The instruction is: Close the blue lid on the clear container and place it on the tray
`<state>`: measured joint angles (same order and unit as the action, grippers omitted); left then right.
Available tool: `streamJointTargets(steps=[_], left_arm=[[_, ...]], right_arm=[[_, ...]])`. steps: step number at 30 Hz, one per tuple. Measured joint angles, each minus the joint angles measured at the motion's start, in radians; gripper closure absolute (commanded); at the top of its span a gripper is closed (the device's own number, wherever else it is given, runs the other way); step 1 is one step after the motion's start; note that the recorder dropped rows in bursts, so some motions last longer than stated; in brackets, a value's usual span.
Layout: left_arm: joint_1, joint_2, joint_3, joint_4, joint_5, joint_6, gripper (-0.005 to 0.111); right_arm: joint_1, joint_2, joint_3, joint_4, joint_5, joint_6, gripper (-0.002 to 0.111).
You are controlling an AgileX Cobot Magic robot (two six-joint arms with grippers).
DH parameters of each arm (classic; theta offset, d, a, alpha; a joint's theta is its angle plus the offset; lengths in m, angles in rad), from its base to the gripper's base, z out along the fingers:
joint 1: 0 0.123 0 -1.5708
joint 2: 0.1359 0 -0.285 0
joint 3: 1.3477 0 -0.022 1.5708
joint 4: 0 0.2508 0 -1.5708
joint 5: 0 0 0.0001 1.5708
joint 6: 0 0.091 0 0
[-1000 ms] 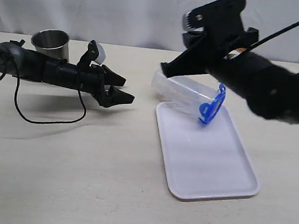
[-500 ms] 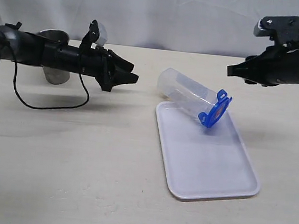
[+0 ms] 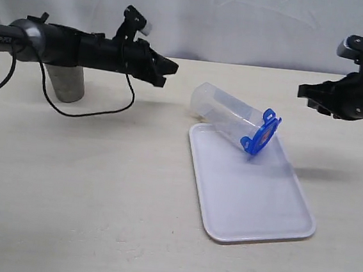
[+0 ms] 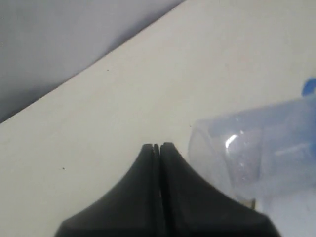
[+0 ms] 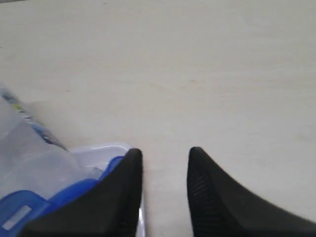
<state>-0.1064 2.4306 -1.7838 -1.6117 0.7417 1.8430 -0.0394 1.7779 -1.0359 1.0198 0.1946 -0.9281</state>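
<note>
Your L gripper (image 4: 157, 146) is hanging shut, empty. R gripper (image 5: 165, 152) is gaping partway, empty. Clear container (image 3: 225, 113) is lying across tray (image 3: 259, 201) rim.

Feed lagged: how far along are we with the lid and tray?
Done, apparently: the lid sits on the mouth of the container; whether its tabs are snapped I cannot tell. In hand: nothing; left gripper shut, right gripper open, both clear. To do: the container lies on its side, lid end over the tray, base past its rim, so it may need setting fully on.
</note>
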Motion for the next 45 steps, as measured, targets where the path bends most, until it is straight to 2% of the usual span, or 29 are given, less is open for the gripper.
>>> streamJointTargets(steps=[2, 6, 10, 16, 21, 28, 34, 39, 45], left_arm=[[0.002, 0.0, -0.048, 0.047, -0.017, -0.155, 0.107], [-0.002, 0.004, -0.148, 0.194, 0.004, -0.507, 0.107], [-0.024, 0.03, -0.215, 0.344, 0.04, -0.694, 0.107], [-0.091, 0.057, -0.218, 0.423, -0.172, -0.736, 0.107], [-0.107, 0.065, -0.223, 0.424, -0.259, -0.756, 0.107], [-0.106, 0.097, -0.223, 0.4, -0.218, -0.803, 0.107], [-0.115, 0.121, -0.223, 0.402, -0.064, -0.753, 0.107], [-0.153, 0.125, -0.223, 0.409, -0.092, -0.741, 0.107], [-0.149, 0.132, -0.223, 0.549, -0.063, -0.773, 0.107]], right_arm=[[-0.004, -0.03, 0.05, 0.111, -0.009, -0.122, 0.104], [0.002, -0.05, 0.084, 0.333, 0.154, -0.356, 0.104], [0.008, -0.027, 0.111, 0.439, 0.278, -0.491, 0.104], [0.008, 0.002, 0.15, 0.472, 0.254, -0.54, 0.104], [0.008, 0.01, 0.164, 0.495, 0.263, -0.563, 0.104], [0.008, 0.04, 0.164, 0.566, 0.329, -0.628, 0.104], [0.008, 0.075, 0.164, 0.6, 0.344, -0.664, 0.104], [0.006, 0.084, 0.164, 0.609, 0.34, -0.682, 0.104], [0.004, 0.084, 0.127, 0.644, 0.41, -0.724, 0.104]])
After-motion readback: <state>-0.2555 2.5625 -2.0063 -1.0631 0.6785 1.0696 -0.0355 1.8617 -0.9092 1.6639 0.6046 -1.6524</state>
